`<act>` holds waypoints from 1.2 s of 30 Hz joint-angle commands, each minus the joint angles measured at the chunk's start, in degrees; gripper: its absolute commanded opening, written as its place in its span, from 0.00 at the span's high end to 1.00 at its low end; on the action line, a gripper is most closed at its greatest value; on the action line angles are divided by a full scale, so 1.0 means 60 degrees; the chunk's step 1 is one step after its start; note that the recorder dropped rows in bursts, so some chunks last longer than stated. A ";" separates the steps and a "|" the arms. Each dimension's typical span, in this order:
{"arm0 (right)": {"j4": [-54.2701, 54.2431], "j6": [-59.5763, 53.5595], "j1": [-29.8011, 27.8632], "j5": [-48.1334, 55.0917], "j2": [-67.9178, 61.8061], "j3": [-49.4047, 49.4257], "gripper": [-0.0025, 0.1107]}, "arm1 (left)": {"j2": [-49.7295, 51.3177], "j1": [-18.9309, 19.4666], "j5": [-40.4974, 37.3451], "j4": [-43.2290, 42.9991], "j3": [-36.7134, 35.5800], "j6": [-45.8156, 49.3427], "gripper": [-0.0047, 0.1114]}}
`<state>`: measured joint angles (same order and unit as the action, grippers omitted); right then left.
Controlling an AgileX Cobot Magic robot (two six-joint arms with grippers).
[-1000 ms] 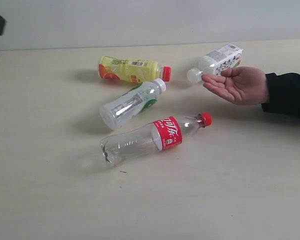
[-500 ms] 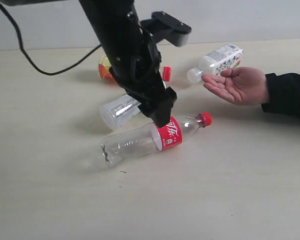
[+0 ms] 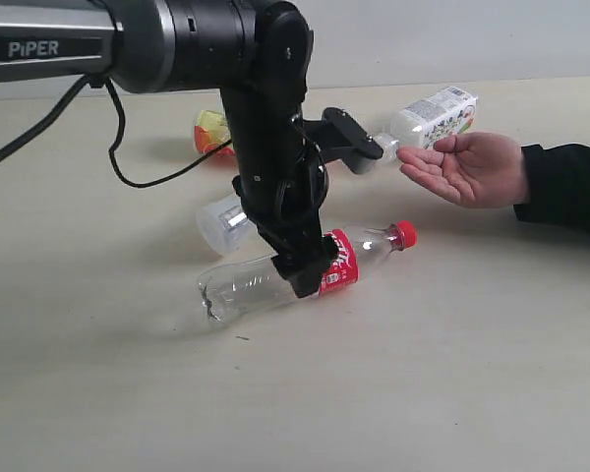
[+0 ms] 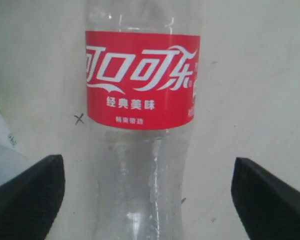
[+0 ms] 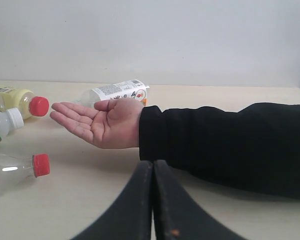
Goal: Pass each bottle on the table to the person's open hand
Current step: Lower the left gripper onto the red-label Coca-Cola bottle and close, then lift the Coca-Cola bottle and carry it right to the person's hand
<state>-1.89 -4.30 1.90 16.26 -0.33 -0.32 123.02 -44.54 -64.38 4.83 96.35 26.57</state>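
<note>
A clear bottle (image 3: 238, 287) with red label and cap lies on the table (image 3: 423, 383). My left gripper (image 3: 310, 272) is open and straddles it, one finger (image 4: 27, 200) on each side of the clear body (image 4: 142, 100), apart from it. A yellow bottle (image 3: 210, 131) and a whitish bottle (image 3: 219, 220) lie partly behind the arm. Another whitish bottle (image 3: 435, 114) lies just behind the person's open hand (image 3: 467, 167), held palm up at the right. My right gripper (image 5: 153, 167) is shut and empty, well above the table, pointing toward the black sleeve.
The left arm's black link and cable (image 3: 147, 49) stretch across the upper left of the exterior view. The person's black sleeve (image 5: 225, 145) lies across the table in front of my right gripper. A pale wall (image 3: 472, 39) backs the table.
The left arm came in from the upper left and lowered onto the clear bottle, and its gripper opened. The bottles, the hand and the right gripper have stayed put.
</note>
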 commanded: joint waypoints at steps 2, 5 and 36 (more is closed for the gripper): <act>-0.0022 -0.0028 -0.0050 -0.0001 0.0055 0.0054 0.98 | 0.0372 -0.0015 0.0066 -0.0022 0.0070 0.0149 0.22; -0.0022 -0.0028 -0.0050 -0.0001 0.0055 0.0054 0.98 | 0.0566 -0.0015 0.0066 -0.0022 0.0070 0.0213 0.22; -0.0022 -0.0028 -0.0050 -0.0001 0.0055 0.0054 0.98 | 0.0956 -0.0015 0.0239 0.0023 0.0070 -0.1076 0.96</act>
<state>-1.89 -4.30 1.90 16.26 -0.33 -0.32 129.47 -44.54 -62.87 4.62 96.47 23.94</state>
